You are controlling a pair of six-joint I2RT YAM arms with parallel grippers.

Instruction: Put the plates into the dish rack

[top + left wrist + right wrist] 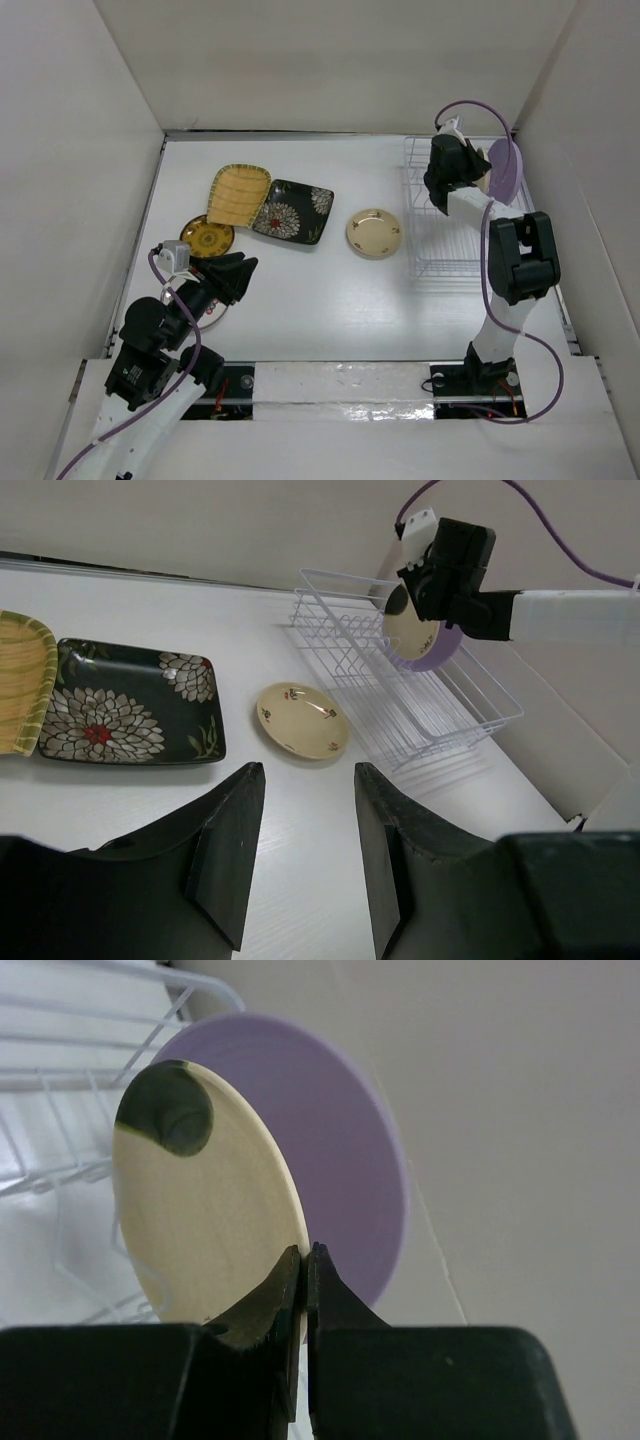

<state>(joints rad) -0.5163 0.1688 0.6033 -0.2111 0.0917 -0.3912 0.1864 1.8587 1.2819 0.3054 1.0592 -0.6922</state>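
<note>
The white tabletop (330,300) fills the middle of the overhead view. The dish rack (440,230), of thin white wire, stands at its right side.

The black rectangular plate (292,211) with white flowers lies flat in the upper left-centre. Its left edge touches or slips under the yellow squarish plate (239,194), which lies just to its left.

At the far right end of the rack the lavender plate (507,172) stands upright on edge. The green-patched cream plate (200,1210) is upright too, just in front of it and nearly parallel. Whether it rests on the wires cannot be told.

The gold-rimmed cream plate (374,232), dotted with small flowers, lies flat on the tabletop between the black plate and the rack, just left of the rack. The brown-gold plate (208,238) lies below the yellow one, at the left. The rim of a pale plate (216,316) shows beneath the left arm, the rest hidden.

The right gripper (303,1260) is clenched on the upper rim of the green-patched cream plate, its fingers pinched nearly together over the rack. The left gripper (308,772) hangs high at the lower left of the overhead view, above bare tabletop. Its fingers are spread apart and hold nothing.
</note>
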